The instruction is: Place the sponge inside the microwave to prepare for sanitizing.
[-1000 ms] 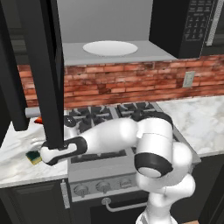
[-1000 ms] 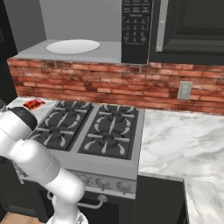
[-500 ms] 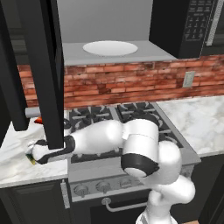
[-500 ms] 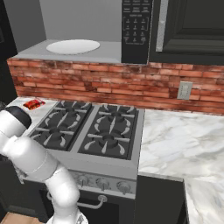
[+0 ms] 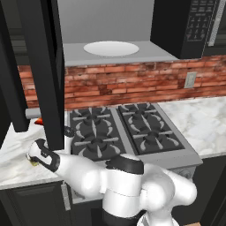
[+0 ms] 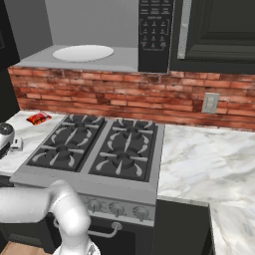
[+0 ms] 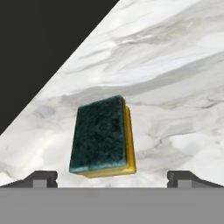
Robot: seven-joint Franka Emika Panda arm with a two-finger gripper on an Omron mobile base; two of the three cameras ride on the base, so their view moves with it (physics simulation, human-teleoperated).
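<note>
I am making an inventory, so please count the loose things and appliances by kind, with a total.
Sponge: 1
Red packet: 1
White plate: 1
Microwave: 1
Stove: 1
Total: 5

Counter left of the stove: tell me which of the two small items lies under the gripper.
The sponge, green over yellow, lies flat below the open gripper fingertips; the red packet sits farther back by the brick wall.

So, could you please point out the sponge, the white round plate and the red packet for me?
sponge (image 7: 101,133), hand view, on its dark green top.
white round plate (image 5: 111,48), left base view, on its centre.
red packet (image 6: 38,118), right base view, on its middle.
</note>
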